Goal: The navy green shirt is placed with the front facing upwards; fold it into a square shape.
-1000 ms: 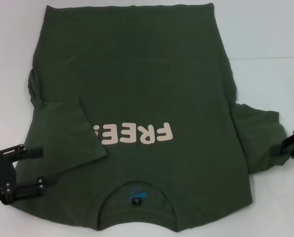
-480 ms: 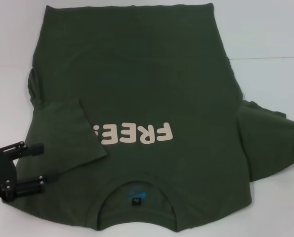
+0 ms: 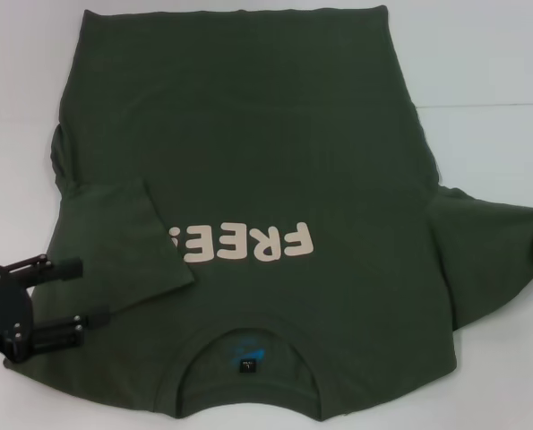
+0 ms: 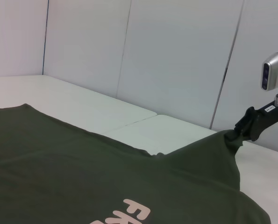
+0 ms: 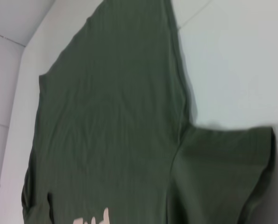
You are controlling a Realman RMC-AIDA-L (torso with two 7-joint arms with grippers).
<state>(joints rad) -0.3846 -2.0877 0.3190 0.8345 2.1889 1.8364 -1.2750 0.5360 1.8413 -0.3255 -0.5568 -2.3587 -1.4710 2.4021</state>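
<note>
Collar: nearest the robot, black tag inside.
Left gripper (image 3: pixel 76 294): over the shirt's left shoulder edge, fingers spread, empty.
Navy green shirt (image 3: pixel 248 179): flat on the white table (image 3: pixel 481 54), left sleeve folded inward.
Right gripper (image 4: pixel 251 123): apparently pinching the lifted right sleeve.
Walls: pale panels behind.

The left gripper (image 3: pixel 76 291) is raised with jaws spread apart, while the right gripper (image 4: pixel 245 129) is lower, jaws pinched together.

Our black grippers, left and right.
Our left gripper (image 3: pixel 76 292) has two slim black bars with small silver screws; our right gripper (image 4: pixel 251 125), seemingly black, sits under a grey camera.
</note>
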